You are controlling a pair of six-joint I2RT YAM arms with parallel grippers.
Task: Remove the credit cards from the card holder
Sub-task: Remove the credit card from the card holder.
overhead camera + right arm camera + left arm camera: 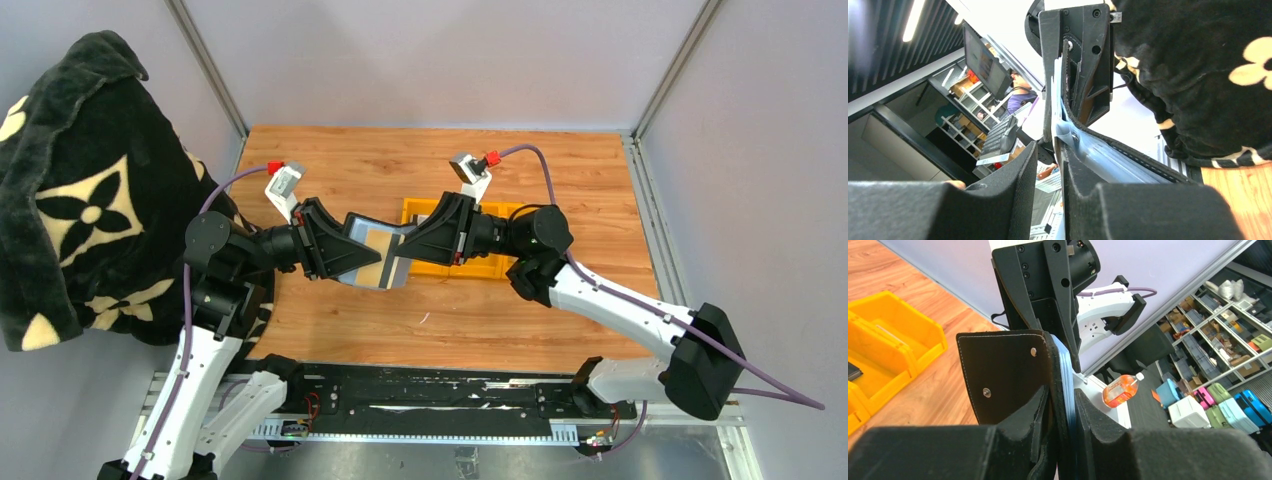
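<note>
The black card holder (pixel 362 227) is held in the air above the table, between the two arms. My left gripper (pixel 372 262) is shut on it, with the stack of credit cards (pixel 388 262) pinched against it; tan and grey faces show. In the left wrist view the holder (pixel 1003 375) and the bluish card edges (pixel 1066 375) sit between my left gripper's jaws (pixel 1063 401). My right gripper (pixel 410 248) meets the cards' free end from the right. In the right wrist view its jaws (pixel 1049 150) stand slightly apart, and a whitish card edge (pixel 1056 100) lies in line with the gap.
A yellow bin (pixel 500 268) sits on the wooden table behind the grippers; in the left wrist view the bin (pixel 893 325) holds a small black block (pixel 852 371). A black patterned blanket (pixel 80 180) covers the left side.
</note>
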